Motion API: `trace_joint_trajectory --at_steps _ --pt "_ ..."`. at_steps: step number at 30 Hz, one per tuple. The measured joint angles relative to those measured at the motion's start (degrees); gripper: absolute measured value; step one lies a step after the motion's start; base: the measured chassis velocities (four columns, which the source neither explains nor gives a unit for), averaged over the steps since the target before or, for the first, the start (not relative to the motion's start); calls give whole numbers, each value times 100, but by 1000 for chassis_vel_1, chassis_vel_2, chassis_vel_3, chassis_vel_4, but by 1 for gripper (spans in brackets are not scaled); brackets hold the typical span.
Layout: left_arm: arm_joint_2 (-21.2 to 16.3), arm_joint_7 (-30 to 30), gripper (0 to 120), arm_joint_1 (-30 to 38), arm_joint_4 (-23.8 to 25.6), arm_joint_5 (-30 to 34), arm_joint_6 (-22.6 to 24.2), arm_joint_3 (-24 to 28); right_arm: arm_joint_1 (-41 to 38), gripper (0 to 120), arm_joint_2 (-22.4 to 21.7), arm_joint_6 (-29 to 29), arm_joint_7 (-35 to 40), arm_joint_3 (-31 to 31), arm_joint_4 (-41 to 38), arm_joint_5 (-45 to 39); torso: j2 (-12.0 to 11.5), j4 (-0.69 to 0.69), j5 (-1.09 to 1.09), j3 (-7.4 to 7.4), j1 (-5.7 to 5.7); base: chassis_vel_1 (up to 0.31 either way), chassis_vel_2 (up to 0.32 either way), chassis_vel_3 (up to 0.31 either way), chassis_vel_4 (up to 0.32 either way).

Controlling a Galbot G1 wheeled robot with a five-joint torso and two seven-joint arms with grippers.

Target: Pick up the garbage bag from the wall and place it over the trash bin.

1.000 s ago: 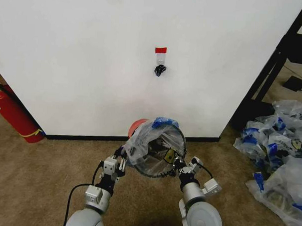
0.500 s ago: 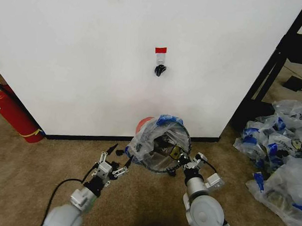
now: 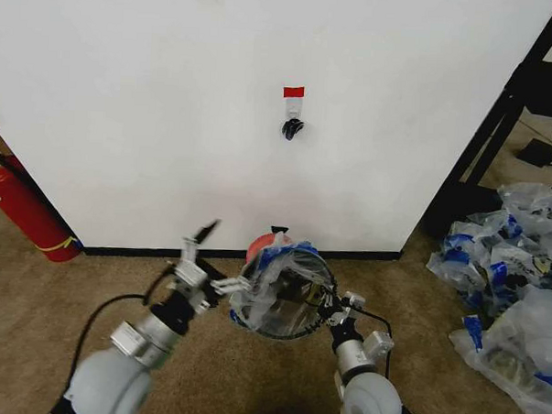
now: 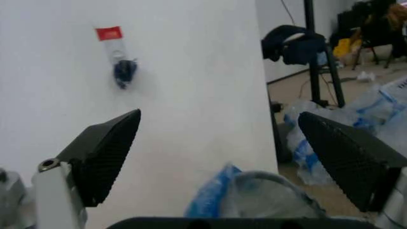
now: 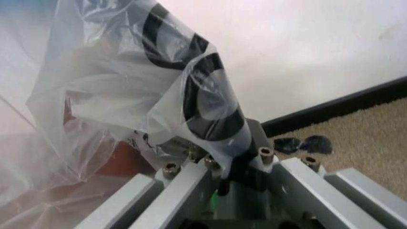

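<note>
Two end effectors sit low in front of the wall (image 3: 171,92). The left end effector (image 3: 205,259) has its two dark fingers (image 4: 105,155) spread wide apart, and nothing is between them. It is raised a little, just to the left of the trash bin (image 3: 285,304), and it is not touching the bag. From the left wrist view, the bag's blue and clear edge shows low down between the spread fingers, farther off.

The right end effector (image 3: 331,306) is at the right side of the bin's rim. Its fingers are pinched tight on the garbage bag (image 3: 282,281). In the right wrist view, the thin plastic (image 5: 127,95) with dark print runs right down into the closed fingers.

The bag is draped over the top of the bin, with its mouth open and blue print at the back. The bin stands on brown carpet (image 3: 52,307), close to the wall's black baseboard (image 3: 146,251).

Up on the wall is a small hook (image 3: 292,128) under a strip of red tape (image 3: 294,91). A red fire extinguisher (image 3: 24,210) leans far to the left. A heap of plastic bags (image 3: 511,281) lies far to the right.
</note>
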State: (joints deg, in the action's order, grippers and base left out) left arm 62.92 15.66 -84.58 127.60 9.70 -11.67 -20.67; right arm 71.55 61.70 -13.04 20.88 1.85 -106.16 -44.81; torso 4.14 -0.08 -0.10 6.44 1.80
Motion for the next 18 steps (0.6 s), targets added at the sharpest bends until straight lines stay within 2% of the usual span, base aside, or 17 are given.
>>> trace_joint_trajectory --at_steps 4,6,7,13,15,18 --pt "-27 -2 90 105 -149 -130 131 79 -3 0 -42 0 -123 12 30 144 0 -1 -1 0 0 0 0 0 0" --pt "-99 -88 75 262 -304 -142 345 123 20 0 -72 -27 -376 16 78 314 0 0 0 0 0 0 0 0 0" --pt "-99 -88 75 262 -304 -142 345 123 20 0 -72 -27 -376 16 78 314 0 0 0 0 0 0 0 0 0" --pt "-111 -197 51 394 -447 -153 576 246 41 0 -59 -74 -520 40 83 446 0 -1 0 0 0 0 0 0 0" --pt "-101 -197 49 392 -447 -159 587 259 40 0 -58 -77 -521 41 82 451 0 -1 -1 0 0 0 0 0 0" --pt "-57 -198 36 387 -444 -210 634 272 40 0 -57 -88 -521 41 62 456 0 -1 0 0 0 0 0 0 0"
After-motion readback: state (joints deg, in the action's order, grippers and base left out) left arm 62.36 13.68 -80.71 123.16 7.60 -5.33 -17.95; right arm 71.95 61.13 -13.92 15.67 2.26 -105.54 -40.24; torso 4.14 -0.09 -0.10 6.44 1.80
